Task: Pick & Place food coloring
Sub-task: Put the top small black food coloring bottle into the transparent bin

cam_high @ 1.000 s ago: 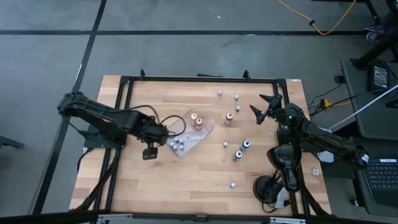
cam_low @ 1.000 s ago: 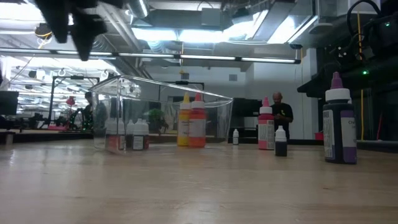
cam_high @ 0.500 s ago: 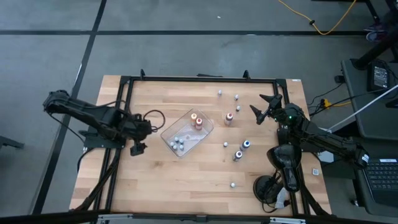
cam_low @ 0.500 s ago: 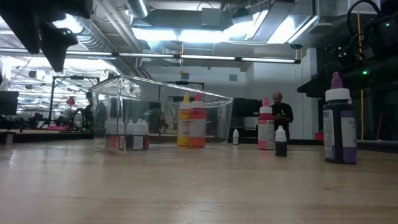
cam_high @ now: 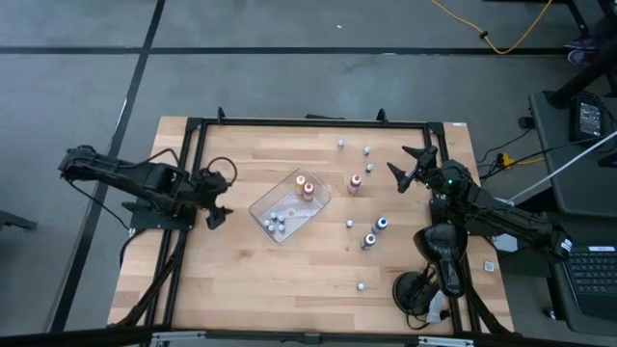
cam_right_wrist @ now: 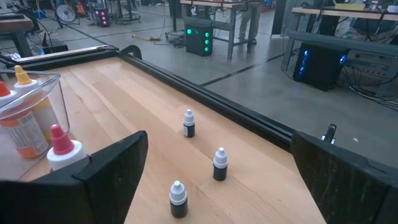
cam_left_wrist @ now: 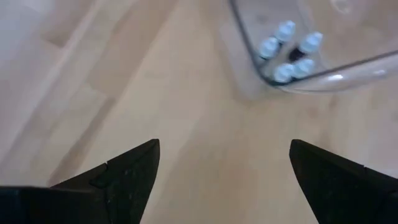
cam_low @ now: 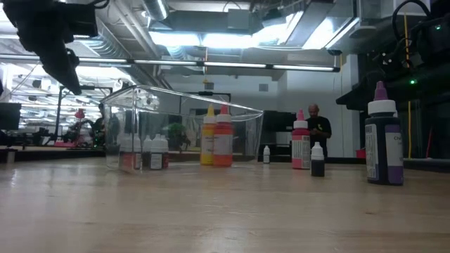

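Food coloring bottles stand upright on their bases. An orange and a yellow one [cam_high: 305, 184] and several small white-capped ones [cam_high: 277, 224] are inside the clear tray [cam_high: 319, 201]. Others stand loose on the table's right half: a red-capped bottle [cam_high: 355, 181], blue-capped ones [cam_high: 382, 224], and tiny ones [cam_high: 340, 145]. My left gripper [cam_high: 222, 197] is open, left of the tray and apart from it; its wrist view shows the small bottles [cam_left_wrist: 287, 53] in the tray's corner. My right gripper [cam_high: 401, 162] is open near the far right, above the table, facing three tiny bottles [cam_right_wrist: 219, 165].
The tray [cam_low: 183, 133] sits mid-table. A tall purple-capped bottle [cam_low: 383, 140] and a small dark one [cam_low: 318, 160] stand near the low camera. A black frame [cam_high: 308, 122] runs along the table's far edge. Bare wood lies along the near edge [cam_high: 270, 299].
My left gripper has drawn back from the tray's left corner toward the table's left edge, the arm folding in as it went. The tray and the bottles have stayed where they were.
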Robot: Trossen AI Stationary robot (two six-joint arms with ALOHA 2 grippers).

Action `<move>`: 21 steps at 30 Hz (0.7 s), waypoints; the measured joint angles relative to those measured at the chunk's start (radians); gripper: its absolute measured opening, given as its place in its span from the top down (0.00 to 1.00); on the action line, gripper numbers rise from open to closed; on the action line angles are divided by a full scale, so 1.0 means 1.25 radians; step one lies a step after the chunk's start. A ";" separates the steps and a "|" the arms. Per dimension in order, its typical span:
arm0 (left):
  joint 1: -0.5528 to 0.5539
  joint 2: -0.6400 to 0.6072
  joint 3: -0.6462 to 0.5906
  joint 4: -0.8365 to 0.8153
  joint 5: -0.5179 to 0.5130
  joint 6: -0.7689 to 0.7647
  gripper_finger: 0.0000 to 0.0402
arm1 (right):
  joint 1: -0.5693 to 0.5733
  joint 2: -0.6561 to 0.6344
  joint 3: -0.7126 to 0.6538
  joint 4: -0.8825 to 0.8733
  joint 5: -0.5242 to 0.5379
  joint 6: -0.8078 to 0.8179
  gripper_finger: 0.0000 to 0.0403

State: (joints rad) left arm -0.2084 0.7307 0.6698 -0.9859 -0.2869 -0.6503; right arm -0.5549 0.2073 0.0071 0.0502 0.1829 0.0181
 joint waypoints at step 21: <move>0.001 -0.195 -0.195 0.273 -0.288 -0.022 0.59 | 0.000 0.000 0.000 0.000 0.000 0.000 0.02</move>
State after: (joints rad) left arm -0.2066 0.4869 0.4261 -0.6445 -0.6470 -0.6773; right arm -0.5551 0.2071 0.0073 0.0503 0.1829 0.0181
